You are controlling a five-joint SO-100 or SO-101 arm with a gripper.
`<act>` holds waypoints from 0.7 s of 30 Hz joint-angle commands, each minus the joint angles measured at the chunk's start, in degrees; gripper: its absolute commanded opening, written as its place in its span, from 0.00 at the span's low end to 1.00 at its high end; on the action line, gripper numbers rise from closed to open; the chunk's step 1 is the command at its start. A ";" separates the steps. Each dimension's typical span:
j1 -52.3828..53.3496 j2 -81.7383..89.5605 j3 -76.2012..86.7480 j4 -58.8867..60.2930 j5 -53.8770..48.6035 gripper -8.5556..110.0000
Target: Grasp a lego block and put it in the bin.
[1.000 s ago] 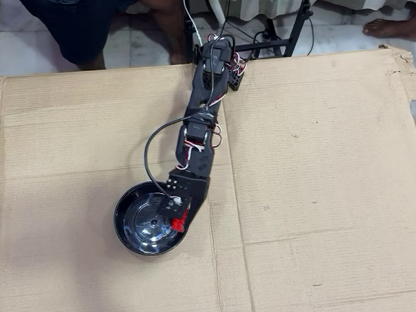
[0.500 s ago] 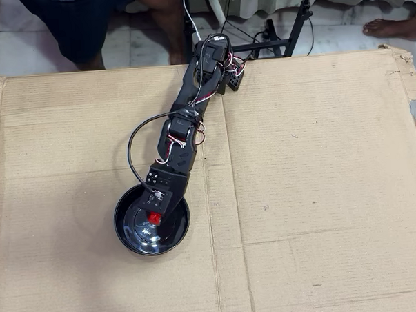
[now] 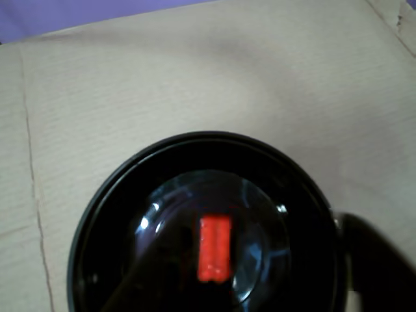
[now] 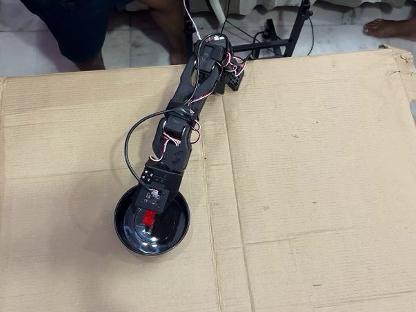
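Observation:
The red lego block is still at my gripper's left finger, above the glossy black bowl, long side pointing away from the camera. In the overhead view the block is over the bowl, at the tip of my gripper. In the wrist view my gripper hangs over the bowl. One dark finger comes in from the lower left, and the other stands far off at the right, past the bowl's rim. The jaws are wide apart and the left one still touches the block.
The bowl stands on a large sheet of brown cardboard with creases and seams. The arm's base is clamped at the far edge. A person's legs and a stand are beyond the cardboard at the top of the overhead view.

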 commanded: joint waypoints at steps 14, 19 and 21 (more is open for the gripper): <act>-1.32 4.66 0.44 3.69 -0.97 0.33; -3.08 9.14 0.88 11.43 -0.97 0.33; -4.22 10.99 0.88 14.33 -0.88 0.33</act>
